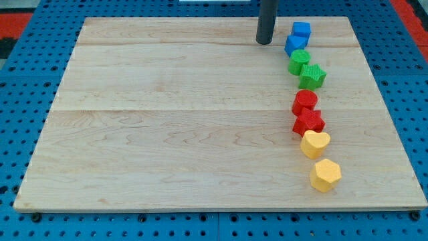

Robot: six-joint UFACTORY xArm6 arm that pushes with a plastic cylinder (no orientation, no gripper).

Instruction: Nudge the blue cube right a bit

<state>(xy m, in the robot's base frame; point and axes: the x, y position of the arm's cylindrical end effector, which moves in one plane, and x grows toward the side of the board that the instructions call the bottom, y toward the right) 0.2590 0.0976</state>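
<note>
The blue cube (301, 29) sits near the top right of the wooden board (167, 120). A second blue block (295, 45) lies just below it, touching it. My tip (264, 42) stands on the board to the left of these two blue blocks, a short gap away from them, level with the second blue block and slightly below the cube.
Below the blue blocks a column runs down the right side: a green round block (299, 61), a green star (312, 76), a red round block (305, 102), a red star (308, 122), a yellow heart (315, 143) and a yellow hexagon (326, 175).
</note>
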